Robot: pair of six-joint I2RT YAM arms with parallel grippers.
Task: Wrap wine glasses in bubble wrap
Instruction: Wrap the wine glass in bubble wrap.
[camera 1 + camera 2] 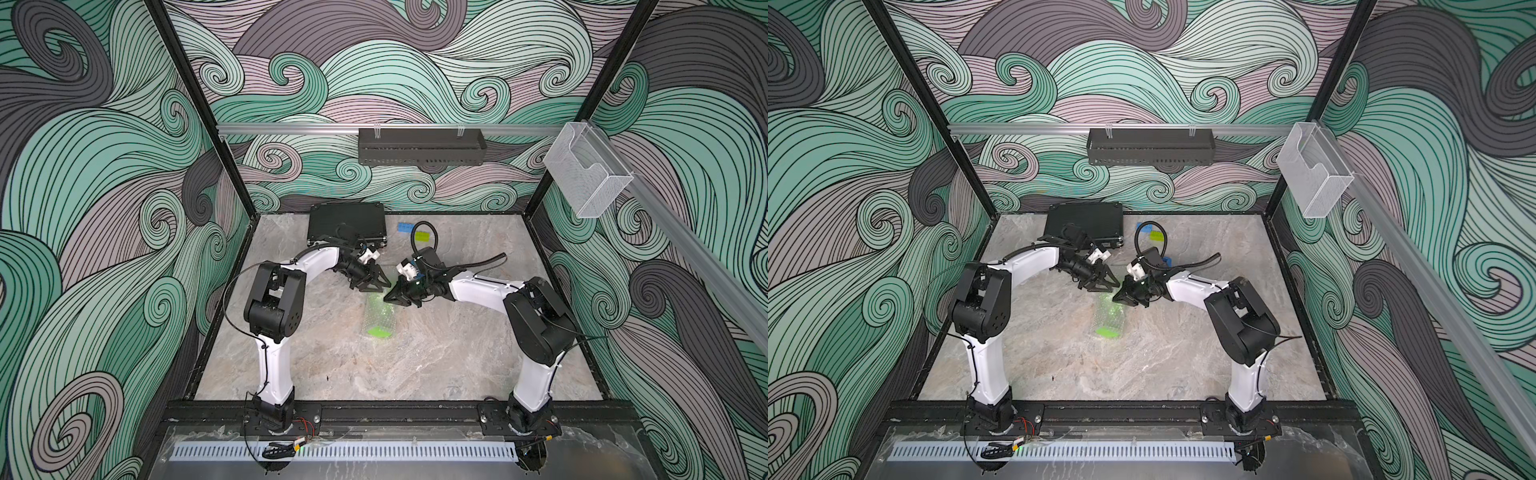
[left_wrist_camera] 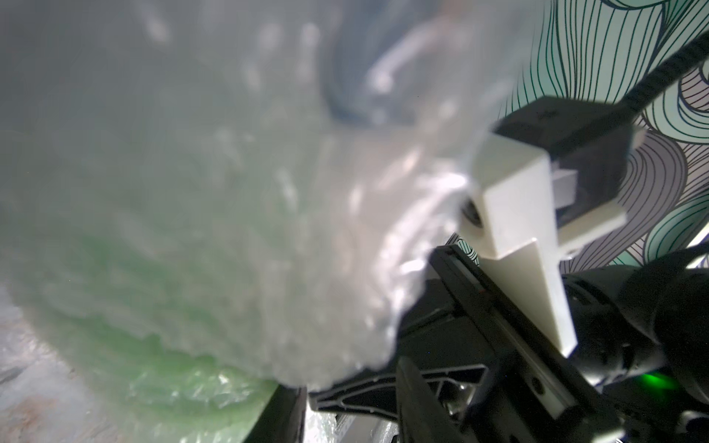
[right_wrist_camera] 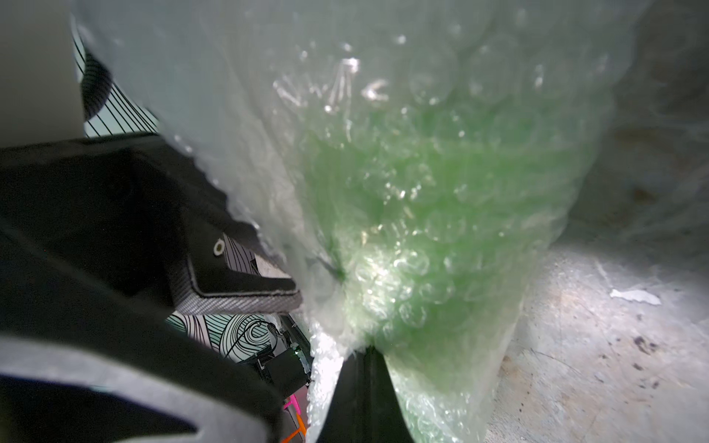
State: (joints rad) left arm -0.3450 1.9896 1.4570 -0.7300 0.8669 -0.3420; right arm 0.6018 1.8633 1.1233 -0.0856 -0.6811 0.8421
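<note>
The lime-green wine glass (image 1: pixel 379 331) lies on its side on the marble table, rolled inside the clear bubble wrap (image 1: pixel 376 311), and its foot shows at the near end in both top views (image 1: pixel 1106 331). My right gripper (image 1: pixel 386 298) is at the far end of the bundle. In the right wrist view the right gripper (image 3: pixel 364 351) is shut, pinching the bubble wrap (image 3: pixel 326 368) at its tip, with the green bowl (image 3: pixel 422 199) blurred behind the film. My left gripper (image 1: pixel 376 284) hangs just above that same end, jaws apart. In the left wrist view the wrap (image 2: pixel 230 230) fills most of the picture.
A black case (image 1: pixel 347 227) lies at the back of the table. Beside it are a small blue brick (image 1: pixel 405 227) and a flat lime-green brick (image 1: pixel 424 235). A black tray (image 1: pixel 419 145) hangs on the back rail. A clear wire basket (image 1: pixel 586 174) sits on the right wall.
</note>
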